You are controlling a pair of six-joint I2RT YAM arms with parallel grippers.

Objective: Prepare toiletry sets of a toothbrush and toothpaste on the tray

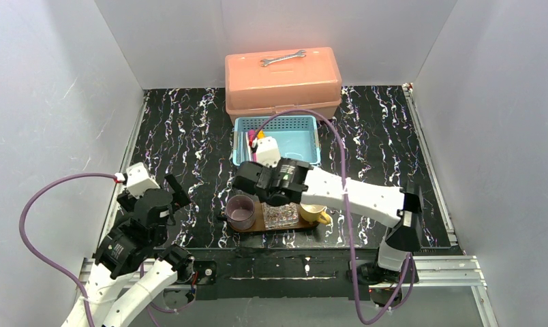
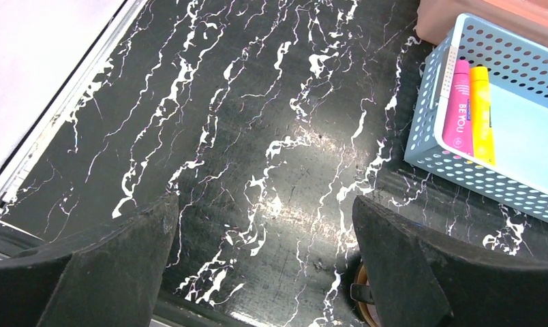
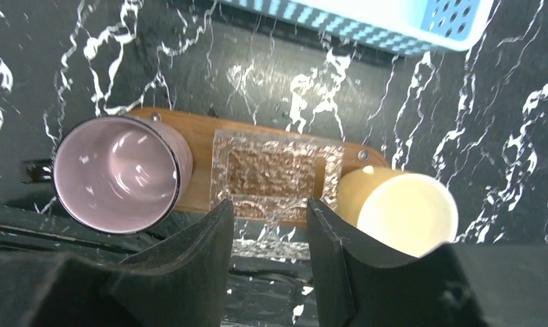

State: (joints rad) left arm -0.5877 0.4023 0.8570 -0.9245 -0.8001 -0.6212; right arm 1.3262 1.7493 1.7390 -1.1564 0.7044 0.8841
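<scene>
The dark-brown tray (image 3: pixel 198 139) lies near the table's front edge and carries a purple cup (image 3: pixel 114 174), a clear glass dish (image 3: pixel 277 170) and a yellow cup (image 3: pixel 406 212). My right gripper (image 3: pixel 268 221) hangs open just over the dish's near edge, gripping nothing. The magenta toothpaste (image 2: pixel 457 109) and the yellow toothpaste (image 2: pixel 482 116) lie side by side in the light-blue basket (image 2: pixel 428 146). No toothbrush can be made out. My left gripper (image 2: pixel 266 262) stands wide open over bare tabletop, left of the basket and tray (image 1: pixel 260 219).
An orange toolbox (image 1: pixel 283 82) with a steel wrench (image 1: pixel 283 58) on its lid stands behind the basket (image 1: pixel 295 139). White walls close in the table on three sides. Black marbled tabletop (image 1: pixel 183 136) stretches left of the basket.
</scene>
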